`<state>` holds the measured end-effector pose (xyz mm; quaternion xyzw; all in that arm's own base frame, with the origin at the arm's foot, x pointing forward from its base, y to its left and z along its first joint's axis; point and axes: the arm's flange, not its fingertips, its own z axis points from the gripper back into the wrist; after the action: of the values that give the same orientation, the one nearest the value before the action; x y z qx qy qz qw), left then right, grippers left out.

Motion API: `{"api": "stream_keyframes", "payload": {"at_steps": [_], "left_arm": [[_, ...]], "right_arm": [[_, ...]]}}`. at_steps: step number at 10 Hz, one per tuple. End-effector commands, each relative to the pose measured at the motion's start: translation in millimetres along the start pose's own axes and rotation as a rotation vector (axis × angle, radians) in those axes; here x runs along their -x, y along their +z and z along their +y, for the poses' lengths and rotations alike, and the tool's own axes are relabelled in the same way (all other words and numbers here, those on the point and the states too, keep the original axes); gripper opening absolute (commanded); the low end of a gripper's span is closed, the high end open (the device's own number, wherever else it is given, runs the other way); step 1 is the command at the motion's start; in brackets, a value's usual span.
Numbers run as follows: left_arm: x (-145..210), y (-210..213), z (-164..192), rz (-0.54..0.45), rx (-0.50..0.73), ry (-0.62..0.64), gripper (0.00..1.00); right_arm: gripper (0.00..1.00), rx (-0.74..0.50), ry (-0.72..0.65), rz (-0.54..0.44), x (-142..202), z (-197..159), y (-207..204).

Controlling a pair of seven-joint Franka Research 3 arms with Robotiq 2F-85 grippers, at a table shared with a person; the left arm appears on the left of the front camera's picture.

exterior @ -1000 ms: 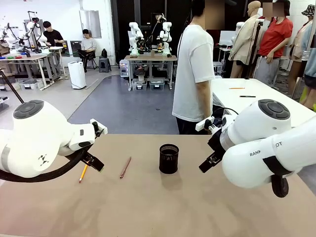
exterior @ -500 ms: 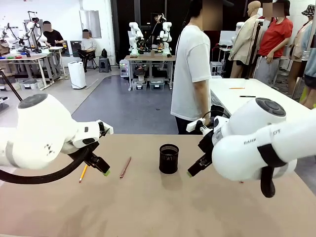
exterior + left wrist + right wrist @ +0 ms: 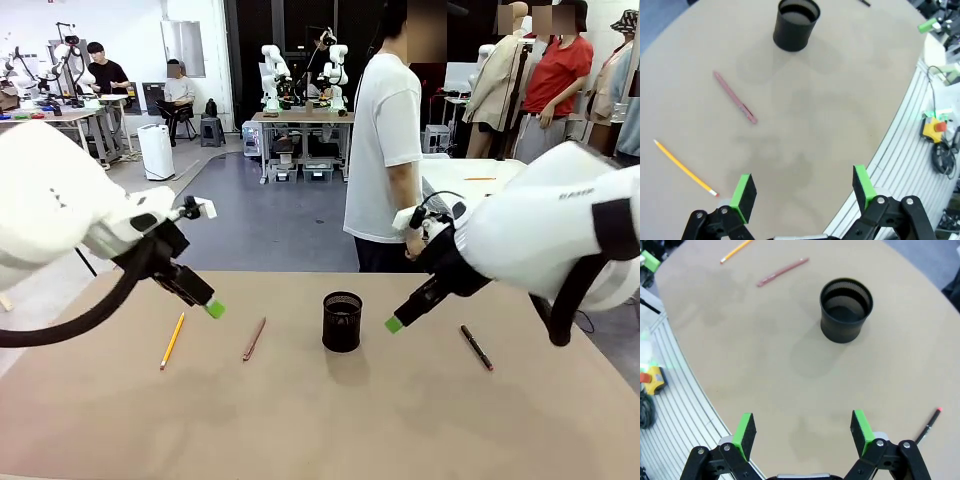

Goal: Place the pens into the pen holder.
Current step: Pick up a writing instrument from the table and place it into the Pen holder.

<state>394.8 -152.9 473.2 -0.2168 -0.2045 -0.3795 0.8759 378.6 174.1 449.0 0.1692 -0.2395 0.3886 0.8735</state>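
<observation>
The black mesh pen holder (image 3: 342, 321) stands upright and empty mid-table, also in the wrist views (image 3: 796, 25) (image 3: 846, 310). Three pens lie flat on the table: an orange-yellow pencil (image 3: 172, 340) (image 3: 685, 168) (image 3: 737, 251) at the left, a reddish-brown pen (image 3: 254, 338) (image 3: 735, 97) (image 3: 782, 271) between it and the holder, and a black pen with a red tip (image 3: 476, 347) (image 3: 927, 426) right of the holder. My left gripper (image 3: 213, 308) (image 3: 804, 187) hovers open above the two left pens. My right gripper (image 3: 394, 324) (image 3: 802, 427) hangs open just right of the holder, holding nothing.
A person in a white T-shirt (image 3: 385, 150) stands at the far edge of the table, turned sideways. The tan tabletop (image 3: 330, 420) is bare in front. A control box with a red button (image 3: 934, 127) sits below the table's near edge.
Both arms have lifted and swung back, their grippers now higher over the table. The right arm no longer covers the black pen. The pens and the holder have not moved.
</observation>
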Motion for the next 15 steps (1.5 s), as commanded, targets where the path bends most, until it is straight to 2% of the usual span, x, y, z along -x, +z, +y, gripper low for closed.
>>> {"api": "stream_keyframes", "payload": {"at_steps": [1, 4, 7, 11, 15], "left_arm": [[-6, 21, 7, -0.06, 0.0, -0.121, 1.0], [-11, 47, 10, -0.1, -0.052, -0.303, 1.0], [-27, 76, 17, -0.137, -0.081, -0.38, 1.0], [-42, 122, 18, -0.184, -0.121, -0.361, 1.0], [-39, 154, 24, -0.224, -0.156, -0.315, 1.0]], "right_arm": [[1.0, -0.046, 0.061, -0.022, -8, -12, 26], [1.0, -0.033, 0.098, -0.05, -16, -25, 77], [1.0, 0.009, 0.147, -0.07, -23, -30, 121], [1.0, 0.035, 0.144, -0.1, -19, -44, 161], [1.0, 0.049, 0.133, -0.166, 9, -70, 191]]}}
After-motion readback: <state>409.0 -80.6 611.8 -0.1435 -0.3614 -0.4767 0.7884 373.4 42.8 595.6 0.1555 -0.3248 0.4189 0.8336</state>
